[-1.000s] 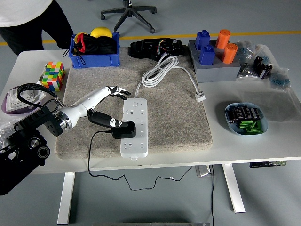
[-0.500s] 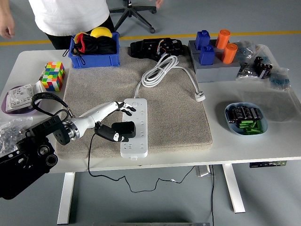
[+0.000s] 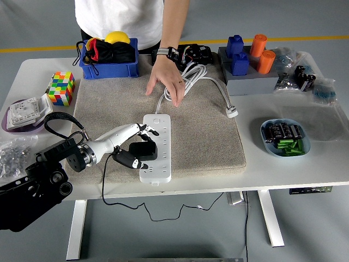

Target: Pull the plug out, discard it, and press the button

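Head view: left hand [image 3: 135,146], fingers clamped on black plug [image 3: 143,150], seated in white power strip [image 3: 155,146] on mat. Straight upward pull advised. Person's hand [image 3: 167,81] near cord.

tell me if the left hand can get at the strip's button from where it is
Probably yes. The left hand is around the black plug on the strip, and the button sits at the strip's far end with nothing over it. The person's hand hovers further back, over the cable.
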